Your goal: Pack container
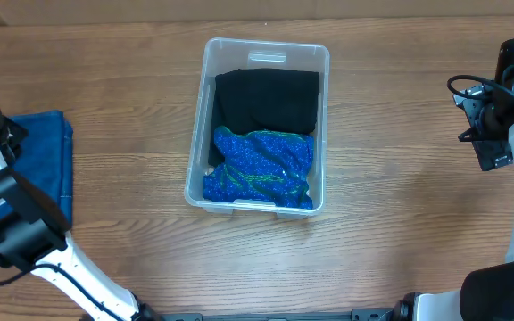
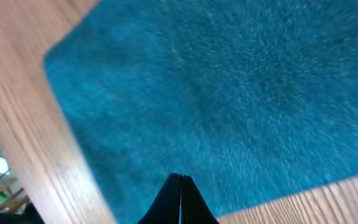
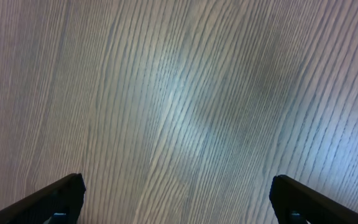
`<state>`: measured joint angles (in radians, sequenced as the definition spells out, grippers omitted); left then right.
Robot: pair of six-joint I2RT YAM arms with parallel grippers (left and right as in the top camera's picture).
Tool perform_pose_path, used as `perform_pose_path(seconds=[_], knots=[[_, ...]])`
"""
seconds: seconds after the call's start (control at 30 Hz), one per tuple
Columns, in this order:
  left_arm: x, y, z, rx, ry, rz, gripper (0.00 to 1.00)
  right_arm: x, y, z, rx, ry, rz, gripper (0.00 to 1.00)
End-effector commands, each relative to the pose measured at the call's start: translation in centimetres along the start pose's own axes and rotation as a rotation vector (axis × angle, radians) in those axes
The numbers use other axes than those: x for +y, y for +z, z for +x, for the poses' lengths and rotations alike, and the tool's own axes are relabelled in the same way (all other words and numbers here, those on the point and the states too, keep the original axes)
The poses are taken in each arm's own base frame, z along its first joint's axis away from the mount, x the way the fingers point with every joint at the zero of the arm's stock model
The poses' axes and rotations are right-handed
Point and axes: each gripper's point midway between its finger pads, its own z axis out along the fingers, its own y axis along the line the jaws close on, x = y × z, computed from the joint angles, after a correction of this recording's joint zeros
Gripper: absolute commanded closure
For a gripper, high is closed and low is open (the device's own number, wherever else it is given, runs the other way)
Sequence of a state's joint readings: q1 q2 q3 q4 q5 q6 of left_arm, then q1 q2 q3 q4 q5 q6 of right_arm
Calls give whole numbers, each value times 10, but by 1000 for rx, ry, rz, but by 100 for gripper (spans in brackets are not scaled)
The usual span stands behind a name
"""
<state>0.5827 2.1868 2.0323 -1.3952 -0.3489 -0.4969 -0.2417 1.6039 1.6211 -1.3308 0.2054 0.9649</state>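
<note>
The clear plastic container point(image 1: 261, 55) stands mid-table in the overhead view. It holds a folded black cloth point(image 1: 267, 100) at the far end and a crumpled blue patterned cloth point(image 1: 263, 168) at the near end. A folded teal towel point(image 1: 45, 156) lies on the table at the left; it fills the left wrist view point(image 2: 241, 93). My left gripper point(image 2: 180, 177) is shut and empty, hovering over the towel's near edge. My right gripper point(image 3: 178, 190) is open and empty over bare wood at the right.
The wooden table top point(image 1: 400, 178) stretches between the container and the right arm point(image 1: 507, 116). The left arm point(image 1: 7, 214) reaches over the towel at the table's left edge.
</note>
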Motion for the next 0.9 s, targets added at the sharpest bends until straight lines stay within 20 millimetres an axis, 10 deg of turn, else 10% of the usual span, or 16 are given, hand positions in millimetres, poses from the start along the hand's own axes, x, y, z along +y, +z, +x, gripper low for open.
perform_pose_path(seconds=[0.0,0.53,0.67,0.87], knots=[[-7,28,3,44,45,-42,96,0,-1,-2,-6,8,-3,0],[-69,87,44,195,126,149,96,0,-1,-2,-6,8,-3,0],[-106,88,71,217,189,220,96,0,-1,-2,-6,8,-3,0],[-216,42,136,201,370,438,96,0,-1,-2,-6,8,-3,0]])
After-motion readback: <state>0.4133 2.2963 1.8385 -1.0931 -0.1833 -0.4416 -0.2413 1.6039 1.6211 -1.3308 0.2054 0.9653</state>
